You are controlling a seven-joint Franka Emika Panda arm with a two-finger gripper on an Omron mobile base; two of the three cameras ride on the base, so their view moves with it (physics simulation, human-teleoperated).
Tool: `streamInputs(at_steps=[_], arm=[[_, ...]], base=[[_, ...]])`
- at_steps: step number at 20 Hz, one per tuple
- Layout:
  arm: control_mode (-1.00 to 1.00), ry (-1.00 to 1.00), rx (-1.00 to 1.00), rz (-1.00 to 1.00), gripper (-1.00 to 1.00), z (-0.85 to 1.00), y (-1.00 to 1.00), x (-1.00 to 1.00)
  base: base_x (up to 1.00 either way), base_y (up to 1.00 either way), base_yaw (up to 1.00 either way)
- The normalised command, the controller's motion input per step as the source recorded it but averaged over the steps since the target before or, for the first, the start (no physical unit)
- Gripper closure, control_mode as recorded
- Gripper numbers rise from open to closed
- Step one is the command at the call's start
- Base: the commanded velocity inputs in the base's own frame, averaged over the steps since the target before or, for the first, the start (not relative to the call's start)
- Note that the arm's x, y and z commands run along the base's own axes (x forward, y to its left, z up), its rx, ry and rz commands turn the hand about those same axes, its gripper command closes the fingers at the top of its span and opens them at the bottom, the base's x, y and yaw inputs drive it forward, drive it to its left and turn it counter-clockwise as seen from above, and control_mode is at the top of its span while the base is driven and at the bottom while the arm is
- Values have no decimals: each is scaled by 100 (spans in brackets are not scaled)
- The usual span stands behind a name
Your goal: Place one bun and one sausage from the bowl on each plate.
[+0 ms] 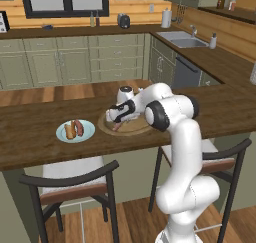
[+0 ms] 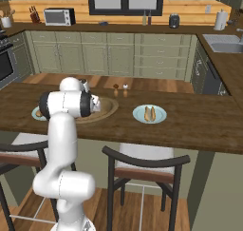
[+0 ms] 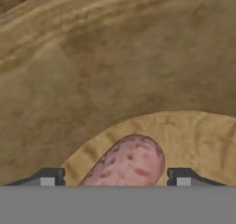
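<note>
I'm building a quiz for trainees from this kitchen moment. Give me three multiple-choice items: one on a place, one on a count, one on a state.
1. Where does the wooden bowl stand?
A. in the sink
B. on the dark wooden counter
C. on a chair

2. How many pale-blue plates are on the counter?
A. two
B. four
C. none

3. How does the claw stand to the sausage?
A. shut above it
B. holding it over a plate
C. fingertips on either side of it, in the bowl

Answers:
1 B, the bowl rests on the counter under the arm.
2 A, the right base view shows one plate right of the bowl and another plate left of it.
3 C, the hand view shows the speckled sausage between the two tips, over the bowl's wood.
</note>
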Motion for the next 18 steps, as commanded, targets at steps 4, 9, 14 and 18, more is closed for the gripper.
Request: streamInputs(at_steps=[4, 9, 14, 18], arm=[[-100, -11, 0, 0, 100, -52, -22, 0], [-100, -6, 1, 0, 100, 0, -20, -15], [-100, -18, 12, -2, 100, 98, -52, -31], [-100, -6, 4, -6, 100, 100, -87, -16]], base=[[0, 0, 0], [0, 0, 0], [0, 0, 0], [0, 0, 0]])
